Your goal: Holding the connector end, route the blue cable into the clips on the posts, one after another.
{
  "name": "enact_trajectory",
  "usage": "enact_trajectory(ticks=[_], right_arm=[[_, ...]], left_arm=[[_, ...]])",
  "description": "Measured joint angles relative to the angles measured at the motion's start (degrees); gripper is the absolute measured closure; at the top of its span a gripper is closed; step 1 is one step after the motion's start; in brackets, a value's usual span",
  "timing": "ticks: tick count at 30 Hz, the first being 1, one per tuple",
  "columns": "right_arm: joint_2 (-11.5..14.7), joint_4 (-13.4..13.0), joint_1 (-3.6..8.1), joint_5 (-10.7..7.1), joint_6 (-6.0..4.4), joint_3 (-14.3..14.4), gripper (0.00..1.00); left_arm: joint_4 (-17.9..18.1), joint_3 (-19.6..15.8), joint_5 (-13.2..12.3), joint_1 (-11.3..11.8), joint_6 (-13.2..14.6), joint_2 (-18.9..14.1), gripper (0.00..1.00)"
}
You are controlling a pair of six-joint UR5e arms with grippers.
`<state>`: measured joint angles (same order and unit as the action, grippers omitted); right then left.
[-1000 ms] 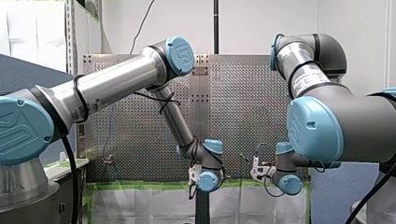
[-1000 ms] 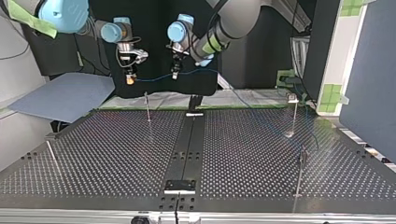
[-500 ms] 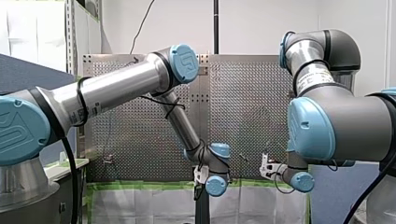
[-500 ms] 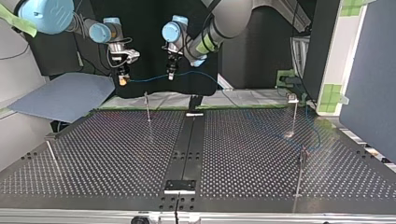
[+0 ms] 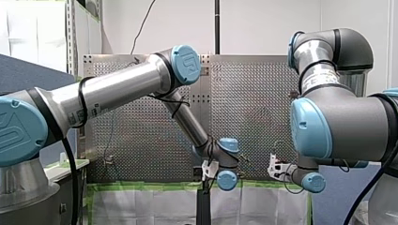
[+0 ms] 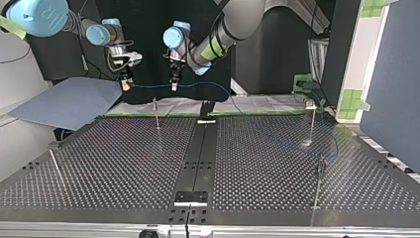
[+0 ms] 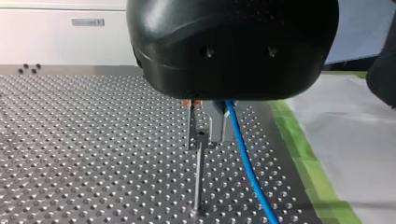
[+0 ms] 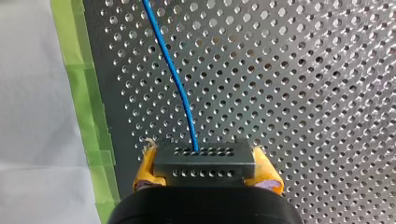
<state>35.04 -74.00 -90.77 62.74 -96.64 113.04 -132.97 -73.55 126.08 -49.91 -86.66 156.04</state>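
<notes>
Perforated table [image 6: 124, 163] is edged with green tape [image 8: 88, 116] and carries thin upright posts. The reference is the post [image 6: 156, 113] standing nearest both grippers. Right gripper [image 8: 208, 168] hangs above and to one side of the post, off the table edge, its yellow pads [image 8: 145, 169] clamped on either end of a dark connector [image 8: 205, 157]. The cable [image 8: 175, 77] leaves the middle of the connector and runs in the air, nearly level, above the post to the left gripper [image 6: 174, 85], which hangs on the post's other side at about the same height. In the left wrist view the post is just below and ahead of that gripper, and the cable drops past beside the post's top, apart from its clip [image 7: 201, 136] and not seated in it. Whether the left gripper clamps the cable or merely guides it cannot be told. Beyond the left gripper the cable slopes down toward two further posts [image 6: 312, 121], well apart from the post. Whether it sits in their clips cannot be told.
</notes>
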Motion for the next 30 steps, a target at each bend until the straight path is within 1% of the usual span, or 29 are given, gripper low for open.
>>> enact_trajectory(ticks=[7, 10, 14, 19, 24, 30], right_arm=[[0.0, 0.97, 0.16, -0.42, -0.11, -0.98, 1.0], [0.0, 1.21, 0.21, -0.48, -0.08, -1.07, 1.0], [-0.01, 1.25, 0.37, -0.44, -0.12, -1.11, 1.0], [0.0, 1.25, 0.46, -0.39, -0.24, -1.36, 1.0], [0.0, 2.12, 0.51, -0.28, -0.3, -2.03, 1.0], [0.0, 3.07, 0.84, -0.21, -0.36, -2.64, 1.0]], left_arm=[[-0.2, 1.53, -0.92, -0.81, -0.05, 0.6, 1.0], [-1.1, 2.78, -1.03, -1.35, -0.06, 1.77, 1.0], [-2.99, 4.8, -0.24, -1.89, -0.07, 3.75, 1.0], [-4.31, 7.2, 0.72, -1.67, -0.04, 5.32, 1.0], [-4.67, 9.82, 0.69, -1.34, 0.0, 5.61, 1.0], [-5.29, 12.87, 0.41, -1.25, -0.06, 5.62, 1.0]])
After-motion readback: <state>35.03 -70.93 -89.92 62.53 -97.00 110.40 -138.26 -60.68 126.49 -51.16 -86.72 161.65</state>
